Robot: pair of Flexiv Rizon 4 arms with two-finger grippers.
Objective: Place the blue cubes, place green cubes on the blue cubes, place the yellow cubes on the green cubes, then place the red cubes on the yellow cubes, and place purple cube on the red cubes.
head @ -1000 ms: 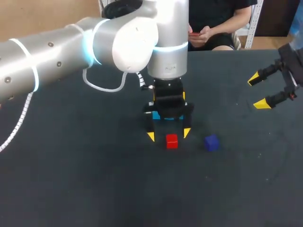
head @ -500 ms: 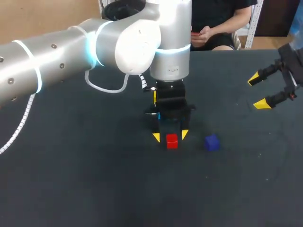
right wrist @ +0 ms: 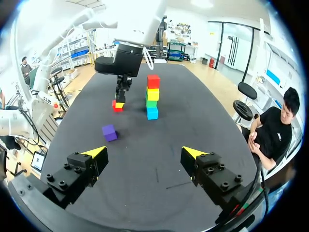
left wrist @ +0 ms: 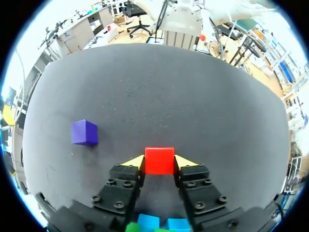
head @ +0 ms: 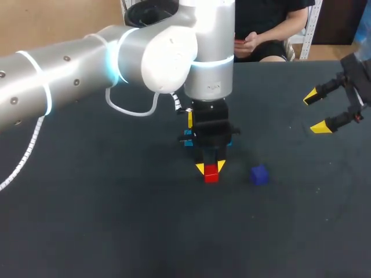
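left claw (left wrist: 159,162) snug around the red cube (left wrist: 159,158)

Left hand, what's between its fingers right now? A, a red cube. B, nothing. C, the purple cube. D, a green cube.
A: in the left wrist view the red cube sits in the left hand, touched from both sides by its yellow tips, while the purple cube lies apart beside it.

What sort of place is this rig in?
Likely a robotics lab test bench: a dark table, the left gripper shut on a red cube, the right gripper open, a colour-ordered cube stack.
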